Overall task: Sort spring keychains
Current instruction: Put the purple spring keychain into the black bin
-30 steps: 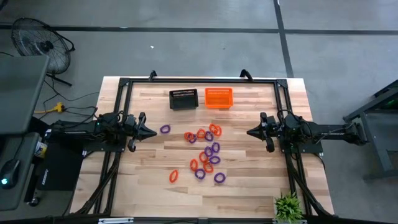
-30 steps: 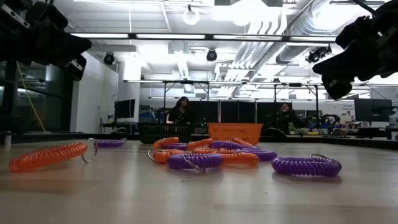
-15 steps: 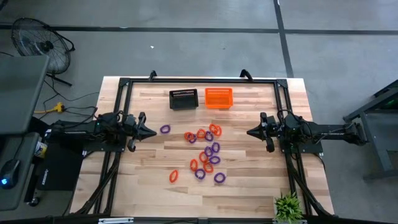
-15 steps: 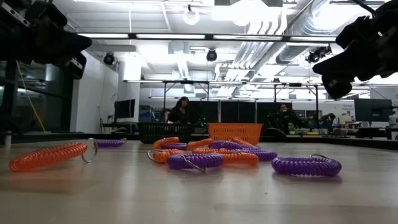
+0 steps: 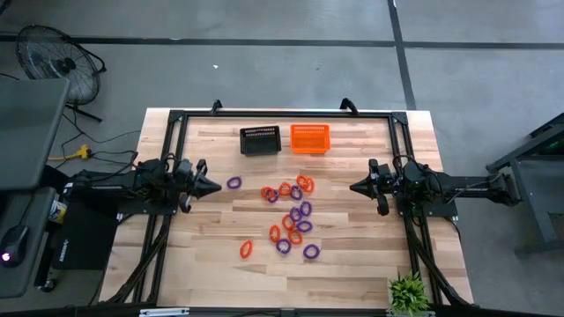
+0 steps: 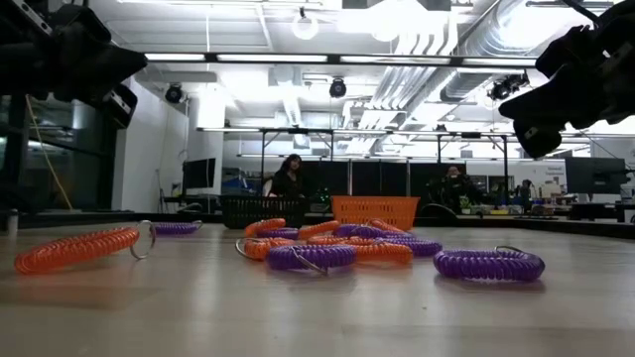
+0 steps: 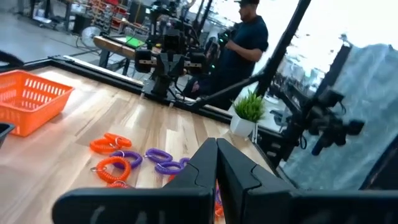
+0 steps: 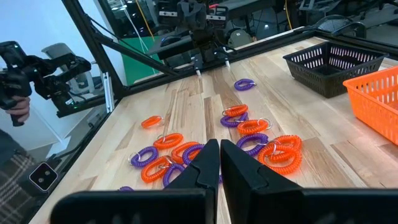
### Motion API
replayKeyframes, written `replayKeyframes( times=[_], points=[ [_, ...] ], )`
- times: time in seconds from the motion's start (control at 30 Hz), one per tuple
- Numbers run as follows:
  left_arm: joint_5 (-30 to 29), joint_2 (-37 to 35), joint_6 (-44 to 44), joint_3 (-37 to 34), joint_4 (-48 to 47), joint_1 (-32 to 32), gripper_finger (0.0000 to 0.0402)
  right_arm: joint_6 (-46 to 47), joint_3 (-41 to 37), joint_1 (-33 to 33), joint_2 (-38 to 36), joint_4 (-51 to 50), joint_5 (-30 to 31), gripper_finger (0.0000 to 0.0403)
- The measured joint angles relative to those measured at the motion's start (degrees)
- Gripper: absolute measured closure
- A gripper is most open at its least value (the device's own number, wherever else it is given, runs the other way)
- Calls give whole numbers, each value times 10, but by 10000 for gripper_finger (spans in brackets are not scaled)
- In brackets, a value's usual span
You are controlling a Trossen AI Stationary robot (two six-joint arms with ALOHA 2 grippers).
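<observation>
Several purple and orange spring keychains point(image 5: 291, 216) lie flat, scattered over the middle of the wooden table. One purple loop point(image 5: 233, 183) lies apart, just in front of my left gripper point(image 5: 216, 185). That gripper hovers at the table's left side, shut and pointing right point(image 7: 216, 144). My right gripper point(image 5: 352, 187) hovers at the right side, shut and pointing left toward the pile point(image 8: 219, 143). Both grippers hang above the table top in the low view, the left gripper point(image 6: 119, 74) and the right gripper point(image 6: 541, 139). The keychains point(image 8: 249, 127) lie loose, some overlapping.
A black mesh basket point(image 5: 260, 140) and an orange mesh basket point(image 5: 309, 138) stand side by side near the far edge. A black frame rail point(image 5: 282, 114) borders the table. A small plant point(image 5: 407, 292) sits at the near right corner. A person point(image 7: 245, 43) stands beyond the table.
My left gripper has risen slightly, staying shut. The keychains and my right gripper have kept still.
</observation>
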Motion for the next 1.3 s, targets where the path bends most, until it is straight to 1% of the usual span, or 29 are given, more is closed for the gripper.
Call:
replayKeyframes(
  times=[0.1,0.17,0.27,0.37,0.47,0.57,0.67,0.77,0.83,0.9,1.13,1.2,1.3],
  points=[
    [-27,0,-54,0,12,0,401,0,0,0,0,0,0,392],
    [-52,0,-74,0,28,0,401,0,0,0,0,0,0,392],
    [-118,0,-79,0,45,0,399,0,0,0,0,0,0,392],
    [-181,0,-73,1,45,0,383,0,0,0,0,0,0,392],
    [-219,14,-70,15,18,0,349,0,0,0,0,0,0,392],
    [-246,38,-70,35,3,0,303,0,0,0,0,0,0,392],
    [-262,68,-70,60,-15,0,255,0,0,0,0,0,0,392],
    [-261,99,-51,91,-41,0,218,0,0,0,0,0,0,392],
    [-261,124,-50,122,-73,0,205,0,0,0,0,0,0,392],
    [-260,153,-45,159,-121,0,201,0,0,0,0,0,0,392],
    [-251,263,-40,303,-344,0,204,0,0,0,0,0,0,392],
    [-251,295,-40,333,-402,0,206,0,0,0,0,0,0,392],
    [-251,344,-44,356,-454,0,208,0,0,0,0,0,0,392]
  ],
)
